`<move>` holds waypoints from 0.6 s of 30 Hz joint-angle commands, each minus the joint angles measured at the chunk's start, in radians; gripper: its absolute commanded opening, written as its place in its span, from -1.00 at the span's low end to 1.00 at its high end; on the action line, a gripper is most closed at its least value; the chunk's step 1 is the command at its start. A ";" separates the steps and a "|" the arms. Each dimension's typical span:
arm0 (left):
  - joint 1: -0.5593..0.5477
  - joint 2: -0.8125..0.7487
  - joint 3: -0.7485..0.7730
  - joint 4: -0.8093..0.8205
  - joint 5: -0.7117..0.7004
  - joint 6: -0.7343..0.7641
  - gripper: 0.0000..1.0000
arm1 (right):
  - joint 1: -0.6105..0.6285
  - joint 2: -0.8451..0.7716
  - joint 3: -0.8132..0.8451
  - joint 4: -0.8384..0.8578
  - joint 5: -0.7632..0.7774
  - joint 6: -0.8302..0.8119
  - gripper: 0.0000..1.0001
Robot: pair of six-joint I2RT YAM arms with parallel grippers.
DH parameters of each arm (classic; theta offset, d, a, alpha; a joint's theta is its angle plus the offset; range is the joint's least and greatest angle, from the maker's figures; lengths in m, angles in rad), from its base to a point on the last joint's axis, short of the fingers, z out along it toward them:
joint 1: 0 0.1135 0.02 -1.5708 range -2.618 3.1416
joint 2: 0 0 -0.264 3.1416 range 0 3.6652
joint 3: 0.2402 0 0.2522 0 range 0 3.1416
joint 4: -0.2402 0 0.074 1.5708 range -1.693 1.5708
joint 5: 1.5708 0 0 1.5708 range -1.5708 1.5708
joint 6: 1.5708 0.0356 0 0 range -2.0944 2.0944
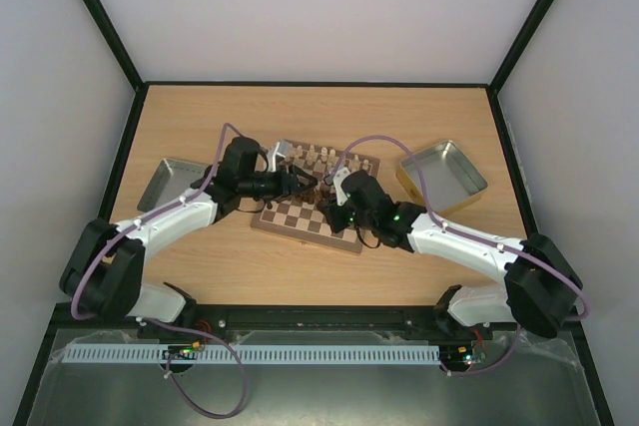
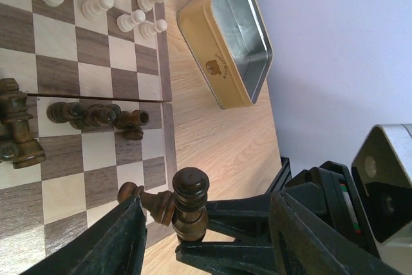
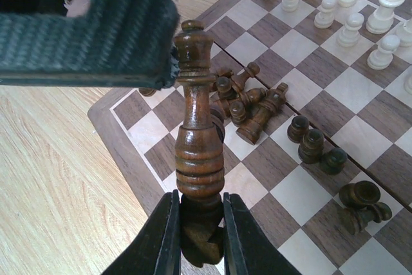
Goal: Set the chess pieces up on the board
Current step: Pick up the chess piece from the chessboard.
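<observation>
**Right claw [image 3: 199, 243] clamped on a dark chessman [image 3: 198, 152] over the middle of the board [image 3: 151, 132]**

Closest to the right wrist lens, we see two smooth black fingers closed tight on the foot of the dark chessman. It is a tall, lathe-turned wooden piece, glossy brown, with a ringed body, a slim neck and a knobbed crown. It stands upright in the grip over the middle squares of the board. We cannot tell whether it touches the surface.

Left claw [image 2: 209, 223] stands wide apart, with the chessman between its coarse, woven-textured pads [image 2: 109, 243]. One pad sits just beside the crown, and contact cannot be confirmed.

We note that the board is a checkered panel of tan and dark brown squares with a brown rim, lying on the pale wood-grain desk [image 1: 200, 117]. Cream pieces [image 3: 351, 24], matt and rounded, stand in rows along its far side. A cluster of dark pieces [image 3: 248, 104] lies tipped over near the middle squares, and three dark pawns [image 3: 314, 145] sit close together beside it.

A yellow tin [image 2: 222, 62], rectangular with rounded corners and a bear print on its wall, rests on the desk right of the board. Its inside shows polished metal. A grey metal tray [image 1: 170, 184] rests to the left.
</observation>
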State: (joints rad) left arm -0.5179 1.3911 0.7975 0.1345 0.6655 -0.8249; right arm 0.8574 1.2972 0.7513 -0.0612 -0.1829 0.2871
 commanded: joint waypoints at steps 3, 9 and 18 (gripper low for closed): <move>-0.005 0.018 0.016 0.041 -0.005 -0.033 0.14 | -0.001 -0.030 -0.020 0.044 0.000 0.010 -0.79; 0.008 -0.133 -0.093 0.186 -0.139 -0.167 0.42 | -0.002 -0.082 -0.048 0.113 -0.013 0.091 -0.79; 0.012 -0.269 -0.233 0.537 -0.129 -0.622 0.52 | -0.002 -0.228 -0.044 0.209 -0.074 0.149 -0.79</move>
State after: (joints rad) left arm -0.5098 1.1481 0.5919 0.4759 0.5411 -1.1957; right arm 0.8574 1.1469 0.7090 0.0517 -0.2226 0.4038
